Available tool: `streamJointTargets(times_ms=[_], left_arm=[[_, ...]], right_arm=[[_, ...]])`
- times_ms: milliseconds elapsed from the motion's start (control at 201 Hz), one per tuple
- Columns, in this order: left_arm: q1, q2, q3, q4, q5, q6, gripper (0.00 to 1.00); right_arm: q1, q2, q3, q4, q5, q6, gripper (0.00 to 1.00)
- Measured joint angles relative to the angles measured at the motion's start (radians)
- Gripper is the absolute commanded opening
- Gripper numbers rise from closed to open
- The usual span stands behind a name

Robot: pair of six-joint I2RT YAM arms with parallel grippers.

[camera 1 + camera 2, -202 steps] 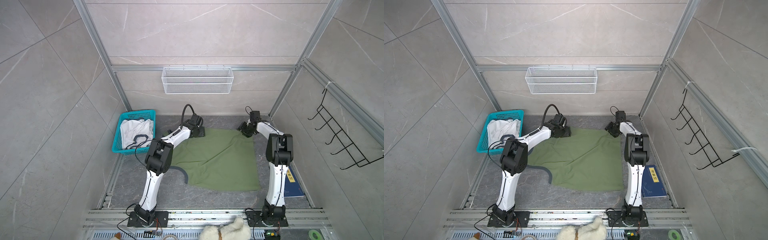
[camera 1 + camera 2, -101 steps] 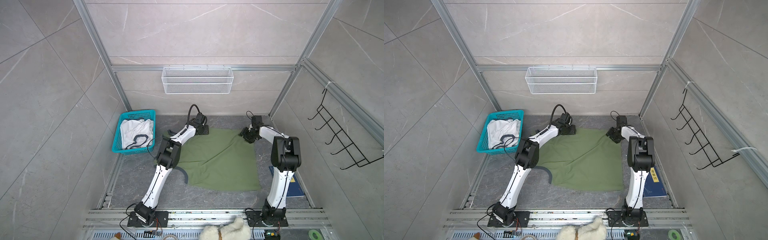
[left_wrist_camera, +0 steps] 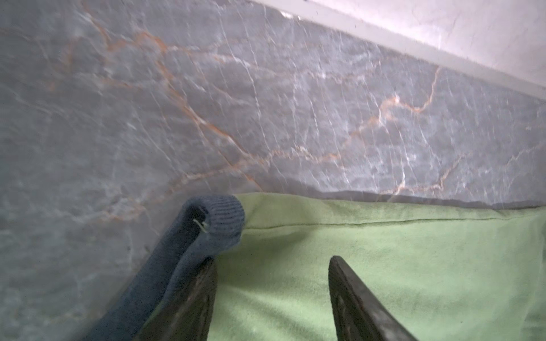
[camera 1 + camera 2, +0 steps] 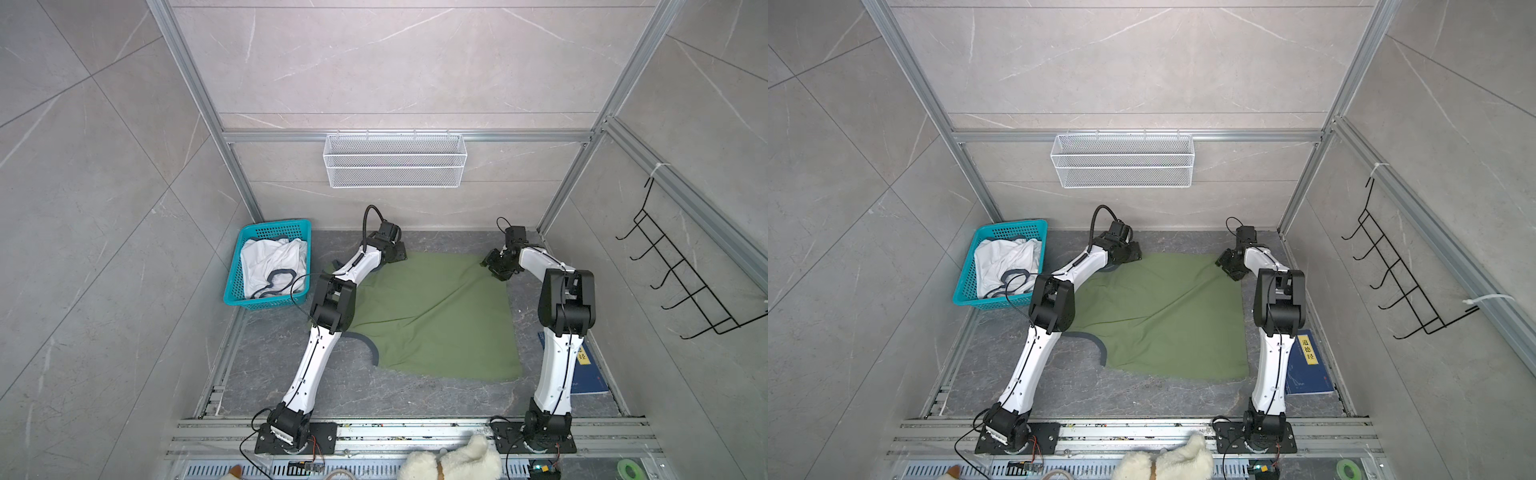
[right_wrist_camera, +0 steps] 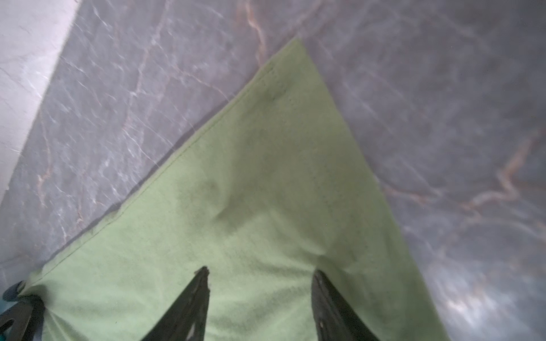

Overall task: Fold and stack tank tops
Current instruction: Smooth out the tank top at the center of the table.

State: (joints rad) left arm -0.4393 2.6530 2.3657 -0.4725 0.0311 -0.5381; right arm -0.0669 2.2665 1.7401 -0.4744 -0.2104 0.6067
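While both arms reach to the far edge, both top views count two tank tops. The green top (image 4: 432, 316) (image 4: 1163, 316) lies spread on the table (image 4: 436, 241), rumpled by a few creases. The white top (image 4: 270, 262) is bunched in the one blue basket (image 4: 274, 226) to the left. There are two claws. The left claw (image 4: 397, 253) (image 4: 1133, 251) sits at the green top's far left corner and the right claw (image 4: 492, 264) (image 4: 1225, 262) at its far right corner. Also visible are one wire shelf (image 4: 395, 160), one hook rack (image 4: 681, 282), one blue book (image 4: 590, 374) and one plush toy (image 4: 453, 461).

From the left wrist, the left claw (image 3: 271, 259) stands wide over green cloth, gripping nothing. One navy trim loop (image 3: 218, 218) touches one of its fingers.

From the right wrist, the right claw (image 5: 260, 270) is likewise wide, with its tips on or just above the cloth near the pointed corner. It holds nothing.

Against a second ago, the left elbow has swung away from the basket and the right elbow has shifted slightly. Both claws remain at their corners. The green top has shifted slightly toward the far edge; the white top and the basket lie as they did.
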Motion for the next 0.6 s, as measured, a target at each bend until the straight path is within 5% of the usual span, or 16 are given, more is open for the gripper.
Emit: streamJointTargets(times_ms=[219,388,597], left_arm=[[0.014,0.021,0.043,-0.008,0.007,-0.011,0.68],[0.014,-0.004,0.039,-0.064,0.019,-0.011,0.83],[0.006,-0.297,-0.265,-0.135,0.004,0.0,0.91]], right_arm=[[0.0,0.085,0.147,-0.037,-0.035,-0.021,0.6],[0.0,0.084,0.16,-0.06,-0.051,-0.061,0.67],[0.0,-0.114,-0.053,-0.035,-0.079,-0.08,0.7]])
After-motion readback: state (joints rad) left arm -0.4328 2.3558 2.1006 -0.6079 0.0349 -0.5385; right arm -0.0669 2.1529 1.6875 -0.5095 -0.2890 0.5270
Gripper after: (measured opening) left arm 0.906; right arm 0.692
